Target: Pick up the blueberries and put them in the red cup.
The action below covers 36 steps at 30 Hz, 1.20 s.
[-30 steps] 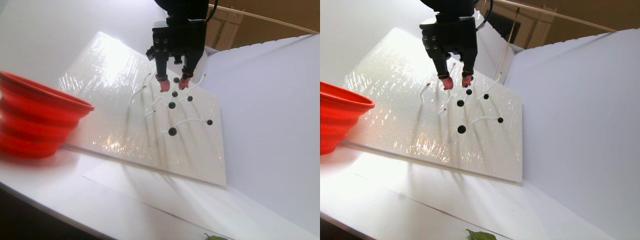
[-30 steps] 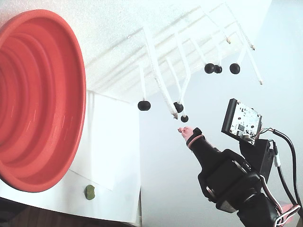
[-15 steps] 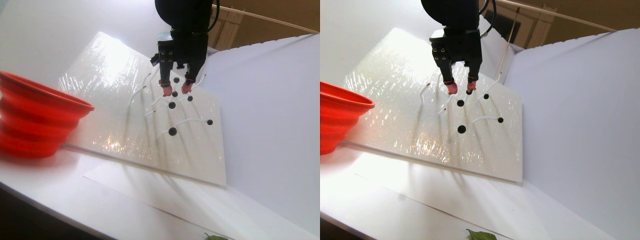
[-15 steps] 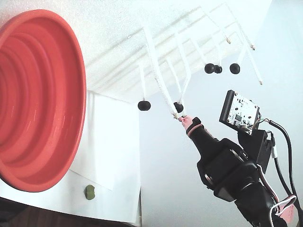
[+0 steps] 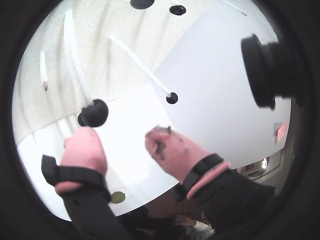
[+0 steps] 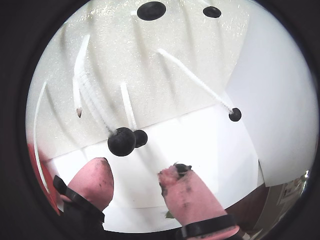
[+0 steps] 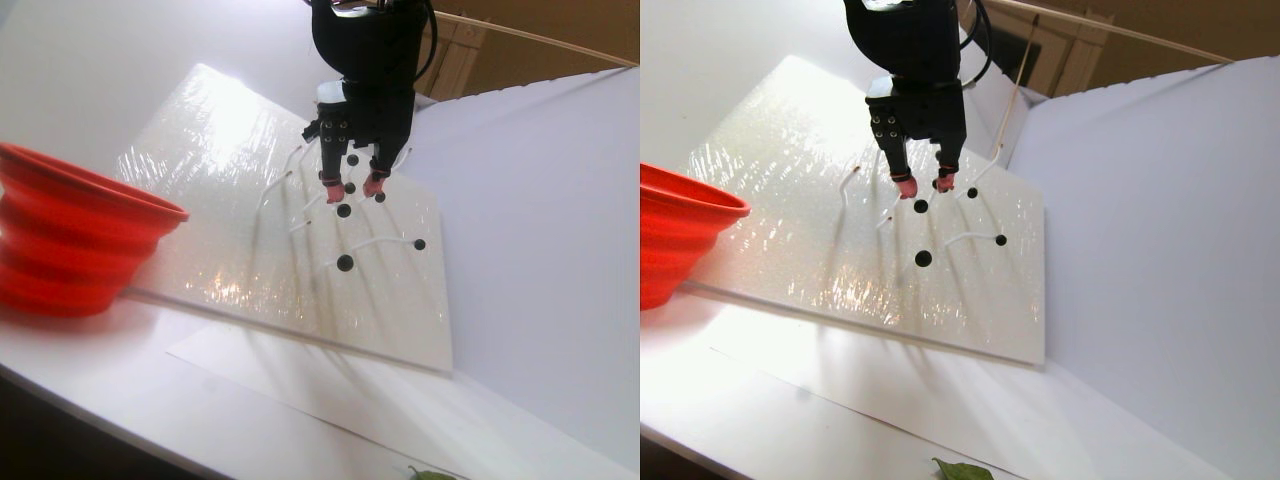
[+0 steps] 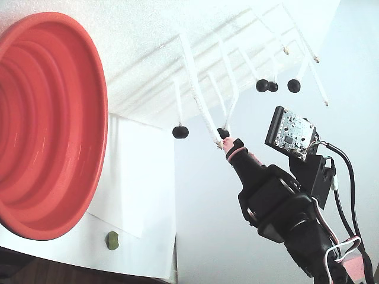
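Note:
Several blueberries hang on thin white stems over a glossy white board [image 7: 250, 150]. In both wrist views one blueberry [image 5: 95, 112] [image 6: 121, 141] sits just beyond the left pink fingertip [image 5: 85, 147]. Others lie farther off [image 5: 172, 98] [image 6: 235, 114] [image 7: 345, 263] [image 8: 180, 132]. My gripper [image 5: 121, 135] [image 6: 136, 167] [image 7: 353, 187] [image 8: 228, 144] is open, with only white surface between the pink tips. The tips reach in among the stems near a berry [image 8: 222, 132]. The red cup [image 7: 70, 240] [image 8: 53, 124] stands at the left, well away from the gripper.
White stems [image 8: 195, 94] fan across the board around the fingers. A small green lump [image 8: 112, 239] [image 5: 117, 197] lies on the white sheet near the cup. White walls [image 7: 540, 200] close in the right side. A circuit board [image 8: 290, 133] rides on the arm.
The gripper has moved in towards the board and down among the berries, still open. The berries and the cup have not moved.

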Available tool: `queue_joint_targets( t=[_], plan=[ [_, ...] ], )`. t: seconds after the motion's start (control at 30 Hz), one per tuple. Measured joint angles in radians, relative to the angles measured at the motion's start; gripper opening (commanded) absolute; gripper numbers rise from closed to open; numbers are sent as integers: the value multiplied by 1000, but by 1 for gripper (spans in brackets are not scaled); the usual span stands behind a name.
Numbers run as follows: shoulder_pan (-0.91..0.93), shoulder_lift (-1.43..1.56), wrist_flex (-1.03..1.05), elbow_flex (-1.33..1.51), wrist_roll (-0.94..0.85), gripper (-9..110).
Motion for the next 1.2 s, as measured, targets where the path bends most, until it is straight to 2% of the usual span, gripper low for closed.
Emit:
queue_joint_targets(
  t=[1.2],
  plan=[
    [-31,-104,-46,-91,-14,19]
  ],
)
